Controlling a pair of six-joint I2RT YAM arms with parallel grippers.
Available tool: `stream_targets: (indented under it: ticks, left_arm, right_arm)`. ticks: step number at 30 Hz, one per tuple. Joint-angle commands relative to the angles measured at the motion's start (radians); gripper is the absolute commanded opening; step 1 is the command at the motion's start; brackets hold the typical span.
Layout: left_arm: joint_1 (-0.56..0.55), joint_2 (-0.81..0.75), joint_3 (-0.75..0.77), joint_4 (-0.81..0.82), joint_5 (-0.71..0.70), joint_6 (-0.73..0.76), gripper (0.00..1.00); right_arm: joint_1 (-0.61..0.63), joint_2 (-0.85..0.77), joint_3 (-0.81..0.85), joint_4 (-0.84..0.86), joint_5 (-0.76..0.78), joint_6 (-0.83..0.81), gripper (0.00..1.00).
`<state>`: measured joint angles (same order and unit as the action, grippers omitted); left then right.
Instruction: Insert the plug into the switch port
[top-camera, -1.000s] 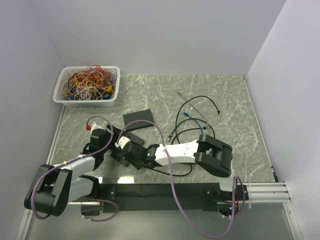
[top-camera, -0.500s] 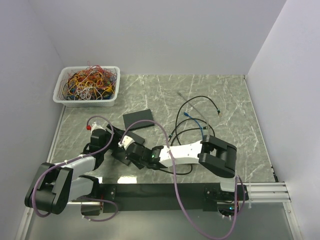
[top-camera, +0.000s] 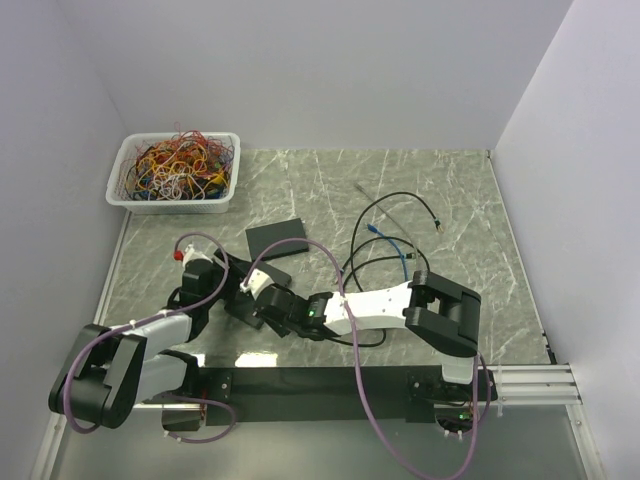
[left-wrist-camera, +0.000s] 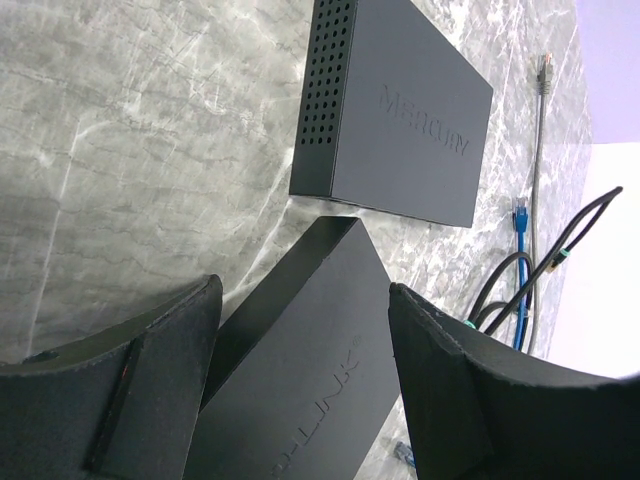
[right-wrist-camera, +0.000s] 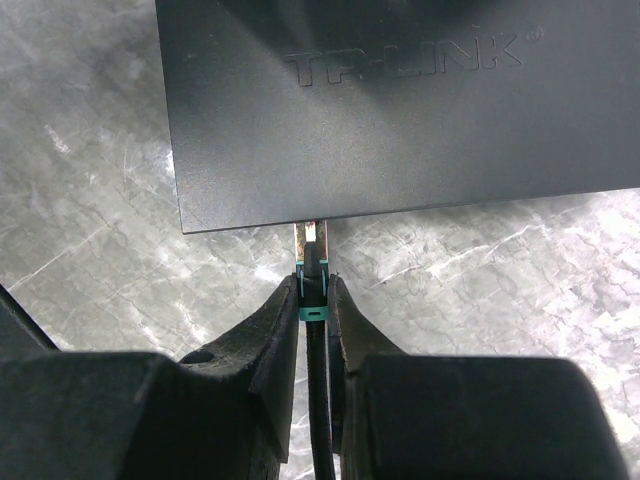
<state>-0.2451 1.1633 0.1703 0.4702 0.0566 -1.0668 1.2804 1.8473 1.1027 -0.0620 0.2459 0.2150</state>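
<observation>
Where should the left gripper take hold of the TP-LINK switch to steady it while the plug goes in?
Grip the TP-LINK switch across its two long side faces, coming down from above. The left gripper already straddles it with open jaws, one finger on each side. The flat, parallel sides suit a pinch, but one of them is the port edge, where the right gripper holds the plug.

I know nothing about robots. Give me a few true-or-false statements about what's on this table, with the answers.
1. The right pincer pinches a cable plug just at the edge of the TP-LINK switch. True.
2. The left pincer is clamped shut. False: its jaws stand open on either side of that switch.
3. The white bin holds tangled coloured wires. True.
4. Only one black box lies on the table. False: a second box lies beyond it.
</observation>
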Motion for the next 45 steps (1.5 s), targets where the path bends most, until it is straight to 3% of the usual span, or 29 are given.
stream_targets:
  ticks: [1, 18, 26, 34, 45]
  left_arm:
    - [-0.046, 0.036, -0.048, -0.076, 0.046, -0.013, 0.74]
    - [-0.157, 0.088, -0.077, -0.027, 0.006, -0.065, 0.74]
    - [-0.203, 0.102, -0.098, -0.007, -0.004, -0.084, 0.73]
    - [-0.241, 0.113, -0.094, -0.007, -0.012, -0.076, 0.73]
    - [-0.249, 0.084, -0.081, -0.024, 0.025, -0.001, 0.73]
  right_arm:
    - [-0.012, -0.042, 0.029, 0.159, 0.064, 0.021, 0.00]
    - [-0.016, 0.041, 0.140, 0.175, 0.168, -0.022, 0.00]
    - [-0.027, 0.053, 0.158, 0.261, 0.179, -0.034, 0.00]
    - [-0.027, -0.013, 0.088, 0.441, 0.083, -0.085, 0.00]
    - [-0.024, -0.029, 0.111, 0.508, 0.000, -0.169, 0.00]
